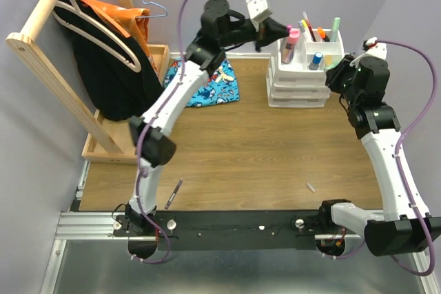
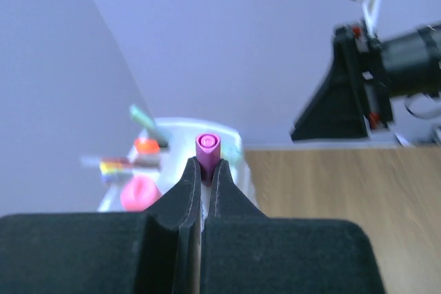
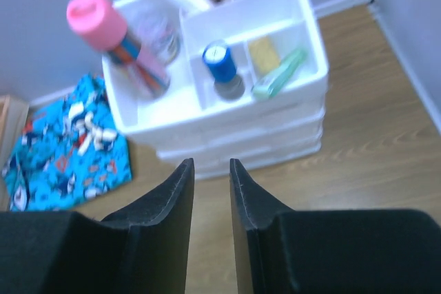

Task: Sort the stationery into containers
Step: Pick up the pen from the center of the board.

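Note:
My left gripper (image 1: pixel 276 35) hovers at the upper left of the white organiser (image 1: pixel 298 93), the containers. In the left wrist view it (image 2: pixel 206 167) is shut on a white pen with a purple cap (image 2: pixel 207 149), which sticks out past the fingertips. My right gripper (image 1: pixel 336 74) hangs by the organiser's right side, open with nothing between its fingers (image 3: pixel 211 163). The compartments (image 3: pixel 241 132) hold a pink-capped glitter tube (image 3: pixel 103 22), a blue-capped jar (image 3: pixel 219 63), a tan eraser (image 3: pixel 264 54), a green highlighter (image 3: pixel 279 74) and several upright markers (image 1: pixel 313 31).
A dark pen (image 1: pixel 173 194) and a small white piece (image 1: pixel 311 186) lie on the table near the front. A blue patterned cloth (image 1: pixel 207 86) lies left of the organiser. A wooden rack with hangers and dark clothes (image 1: pixel 103 67) stands at the left over a wooden tray (image 1: pixel 160 51).

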